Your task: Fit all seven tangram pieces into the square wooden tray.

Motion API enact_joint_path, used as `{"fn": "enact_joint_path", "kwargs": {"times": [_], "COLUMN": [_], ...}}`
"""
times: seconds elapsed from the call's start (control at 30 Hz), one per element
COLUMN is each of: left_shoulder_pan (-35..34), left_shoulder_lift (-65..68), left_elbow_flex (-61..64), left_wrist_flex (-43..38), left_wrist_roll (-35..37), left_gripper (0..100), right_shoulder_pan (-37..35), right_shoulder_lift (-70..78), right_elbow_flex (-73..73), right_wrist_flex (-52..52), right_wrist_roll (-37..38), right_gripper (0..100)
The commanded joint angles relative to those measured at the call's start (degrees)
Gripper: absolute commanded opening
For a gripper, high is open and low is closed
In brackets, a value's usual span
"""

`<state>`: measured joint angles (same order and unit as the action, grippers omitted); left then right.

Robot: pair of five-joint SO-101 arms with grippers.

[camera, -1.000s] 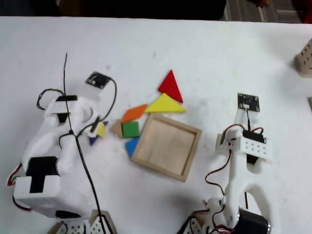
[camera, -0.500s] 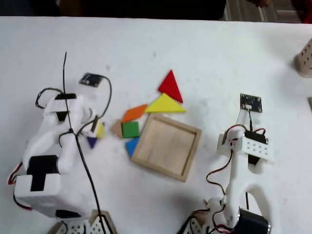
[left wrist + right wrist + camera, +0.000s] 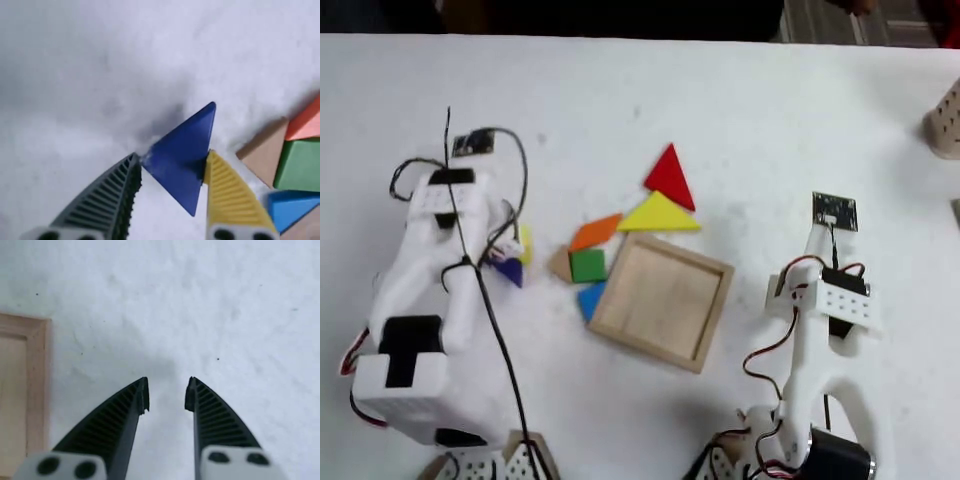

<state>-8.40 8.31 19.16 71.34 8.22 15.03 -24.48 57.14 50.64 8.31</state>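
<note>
High view: over the last second the left gripper point(image 3: 512, 255) has shifted toward the far edge of the table point(image 3: 770, 110), taking the dark blue triangle point(image 3: 508, 271) with it. The piece now sits near the tan triangle point(image 3: 559, 264) without touching it, well apart from the square wooden tray point(image 3: 715, 320).

Left wrist view: the grey and yellow fingers point(image 3: 227, 195) are clamped on opposite edges of the dark blue triangle. There is a shadow on the table under it, so I judge it lifted, not dragged.

The other pieces haven't moved:
- The orange parallelogram point(image 3: 594, 232), green square point(image 3: 587, 265) and light blue triangle point(image 3: 590, 299) are bunched with the tan triangle against the tray's left rim.
- The yellow triangle point(image 3: 659, 213) lies along the far rim.
- The red triangle point(image 3: 669, 177) is just beyond the yellow one.

The right gripper point(image 3: 166, 390) is parked over bare table beside the tray's right rim, fingers spread with nothing between them.

Net: first pick looks secured, tray still empty, 0/7 placed. Next the triangle has to go over the cluster into a tray corner. A thin piece pinched by its edges could twist in the grip.
</note>
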Motion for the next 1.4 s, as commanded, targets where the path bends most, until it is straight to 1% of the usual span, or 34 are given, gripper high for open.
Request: {"fn": "enact_joint_path", "kwargs": {"times": [0.0, 0.1, 0.17, 0.27, 0.33, 0.43, 0.5, 0.63, 0.7, 0.77, 0.87, 0.97, 1.07, 1.13, 1.27, 1.37], "left_shoulder_pan": [3.7, 7.5, 11.1, 17.2, 21.6, 28.4, 31.7, 37.0, 38.8, 39.6, 39.2, 38.0, 36.3, 34.3, 31.7, 32.1], "left_shoulder_lift": [-0.5, -0.5, -0.5, -0.5, -0.1, 0.0, 0.0, 0.6, 2.1, 4.3, 7.7, 9.0, 9.0, 8.9, 6.0, 2.0], "left_elbow_flex": [-6.3, -9.8, -12.0, -13.8, -14.8, -15.0, -14.9, -14.2, -12.9, -11.6, -11.4, -12.2, -14.2, -16.3, -19.8, -18.3], "left_wrist_flex": [5.0, 8.6, 10.5, 10.8, 10.3, 6.3, 3.0, -3.2, -6.4, -9.2, -10.4, -9.8, -6.3, -2.6, 5.4, 8.1], "left_wrist_roll": [1.0, 1.0, 1.0, 1.0, 1.0, 0.8, 1.0, 1.0, 1.1, 1.1, 1.1, 1.1, 2.9, 4.8, 5.4, 5.1], "left_gripper": [11, 11, 11, 11, 11, 11, 11, 11, 11, 11, 13, 23, 32, 35, 35, 35], "right_shoulder_pan": [0.7, 0.9, 2.9, 8.1, 14.1, 23.7, 28.6, 36.7, 39.2, 40.5, 41.0, 41.0, 41.0, 41.0, 40.7, 40.3], "right_shoulder_lift": [-0.7, -0.7, -0.7, -0.3, -0.2, -0.1, -0.1, -0.1, -0.1, -0.1, -0.1, -0.1, -0.1, -0.1, -0.2, -0.7], "right_elbow_flex": [-2.8, -2.8, -2.9, -3.5, -3.5, -3.4, -3.4, -3.6, -3.6, -3.6, -3.6, -3.4, -3.4, -3.4, -3.4, -3.4], "right_wrist_flex": [-1.0, -1.0, -1.1, -3.6, -5.7, -8.0, -8.2, -8.4, -8.4, -8.4, -8.4, -8.0, -8.0, -8.0, -6.2, -4.9], "right_wrist_roll": [0.6, 0.6, 0.6, 0.6, 0.5, 0.2, 0.5, 1.1, 4.4, 7.6, 9.3, 9.5, 9.3, 9.2, 9.1, 9.1], "right_gripper": [12.7, 12.7, 12.8, 12.8, 12.7, 12.7, 12.7, 12.9, 12.8, 12.7, 12.7, 12.7, 12.7, 12.7, 12.7, 12.7]}}
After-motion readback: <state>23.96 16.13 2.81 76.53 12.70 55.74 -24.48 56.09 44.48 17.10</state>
